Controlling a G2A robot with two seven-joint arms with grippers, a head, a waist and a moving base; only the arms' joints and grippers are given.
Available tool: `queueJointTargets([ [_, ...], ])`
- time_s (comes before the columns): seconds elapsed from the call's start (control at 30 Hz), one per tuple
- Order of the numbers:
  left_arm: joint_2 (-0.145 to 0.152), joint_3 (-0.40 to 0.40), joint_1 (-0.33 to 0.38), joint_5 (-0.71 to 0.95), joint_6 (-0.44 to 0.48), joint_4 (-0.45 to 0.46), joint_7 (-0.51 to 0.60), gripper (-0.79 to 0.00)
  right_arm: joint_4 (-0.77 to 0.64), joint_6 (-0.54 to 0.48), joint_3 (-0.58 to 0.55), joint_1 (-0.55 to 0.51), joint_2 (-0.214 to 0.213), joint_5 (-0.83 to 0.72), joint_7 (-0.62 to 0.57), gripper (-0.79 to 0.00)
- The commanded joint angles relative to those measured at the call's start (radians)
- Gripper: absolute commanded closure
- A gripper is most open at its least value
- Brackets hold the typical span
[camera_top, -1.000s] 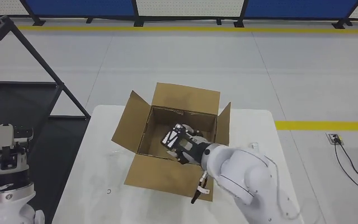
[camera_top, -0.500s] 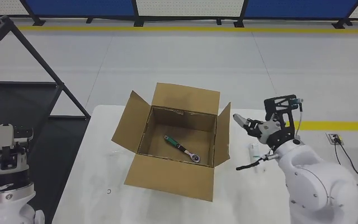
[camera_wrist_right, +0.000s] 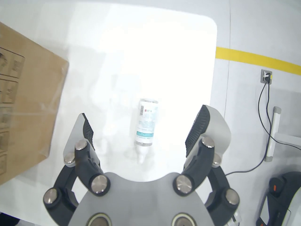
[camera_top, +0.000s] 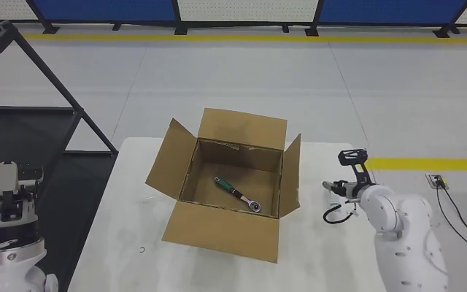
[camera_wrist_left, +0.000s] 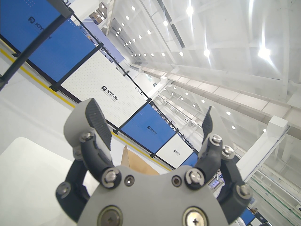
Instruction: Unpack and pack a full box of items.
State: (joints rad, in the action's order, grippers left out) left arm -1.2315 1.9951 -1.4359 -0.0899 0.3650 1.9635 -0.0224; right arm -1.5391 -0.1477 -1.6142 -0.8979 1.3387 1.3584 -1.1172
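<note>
Right claw (camera_wrist_right: 144, 118): spread wide and holding nothing. It hangs over the white table (camera_top: 117, 241) near the table's right edge, at about 3 o'clock from the box. Its ridged black pads (camera_wrist_right: 198, 128) stand well apart.

Bottle (camera_wrist_right: 145, 125): small and clear, with a white label, a teal band and a white nozzle. It lies on its side on the table below the right claw, framed between the two pads and touching neither. Its nozzle points back toward the claw's base.

Box (camera_top: 219, 230): an open brown cardboard box in the middle of the table, its four flaps folded outward. It sits at 9 o'clock from the bottle, apart from it.

Wrench (camera_top: 235, 193): a ratchet wrench with a green handle, lying flat on the floor of the box. Seen from above, the handle points to 10 o'clock and the metal head to 4 o'clock.

Left claw (camera_wrist_left: 150, 109): spread open and holding nothing, tilted upward toward the hall ceiling and its lights.

Surroundings: pale floor with a yellow line (camera_top: 408, 163) at 3 o'clock from the table. A wall of blue and white panels (camera_top: 102, 10) stands at 12 o'clock. A floor socket with a black cable (camera_top: 435, 180) sits beyond the table's right edge.
</note>
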Motion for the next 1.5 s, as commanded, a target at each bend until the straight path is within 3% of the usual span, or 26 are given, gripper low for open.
queueJointTargets([
  [0.0, 0.0, 0.0, 0.0, 0.0, 0.0, 0.0, 0.0, -0.785, 0.046, -0.009, 0.007, 0.007, -0.003, 0.01, -0.01, -0.785],
  [0.27, 0.0, 0.0, 0.0, 0.0, 0.0, 0.0, 0.0, -0.785, 0.186, 0.001, 0.025, 0.028, -0.009, 0.012, 0.025, -0.767],
  [0.4, 0.0, 0.0, 0.0, 0.0, 0.0, 0.0, 0.0, -0.785, 0.228, -0.001, 0.036, 0.043, -0.013, 0.022, 0.032, -0.576],
  [0.47, 0.0, 0.0, 0.0, 0.0, 0.0, 0.0, 0.0, -0.785, 0.248, -0.002, 0.046, 0.055, -0.014, 0.024, 0.033, -0.508],
  [0.57, 0.0, 0.0, 0.0, 0.0, 0.0, 0.0, 0.0, -0.785, 0.286, 0.003, 0.067, 0.078, -0.014, 0.033, 0.033, -0.486],
  [0.63, 0.0, 0.0, 0.0, 0.0, 0.0, 0.0, 0.0, -0.785, 0.309, 0.005, 0.079, 0.09, -0.014, 0.033, 0.039, -0.376],
  [0.73, 0.0, 0.0, 0.0, 0.0, 0.0, 0.0, 0.0, -0.785, 0.338, 0.009, 0.092, 0.109, -0.014, 0.036, 0.039, -0.271],
  [0.83, 0.0, 0.0, 0.0, 0.0, 0.0, 0.0, 0.0, -0.785, 0.352, 0.008, 0.098, 0.121, -0.016, 0.033, 0.043, -0.028],
  [0.93, 0.0, 0.0, 0.0, 0.0, 0.0, 0.0, 0.0, -0.785, 0.335, 0.004, 0.091, 0.127, -0.019, 0.017, 0.059, 0.0],
  [1.07, 0.0, 0.0, 0.0, 0.0, 0.0, 0.0, 0.0, -0.785, 0.202, -0.01, 0.045, 0.096, -0.028, -0.04, 0.114, 0.0],
  [1.23, 0.0, 0.0, 0.0, 0.0, 0.0, 0.0, 0.0, -0.785, -0.123, -0.027, 0.002, 0.011, -0.034, -0.146, 0.146, 0.0],
  [1.47, 0.0, 0.0, 0.0, 0.0, 0.0, 0.0, 0.0, -0.785, -0.542, -0.033, 0.101, -0.053, -0.03, -0.205, 0.194, 0.0],
])
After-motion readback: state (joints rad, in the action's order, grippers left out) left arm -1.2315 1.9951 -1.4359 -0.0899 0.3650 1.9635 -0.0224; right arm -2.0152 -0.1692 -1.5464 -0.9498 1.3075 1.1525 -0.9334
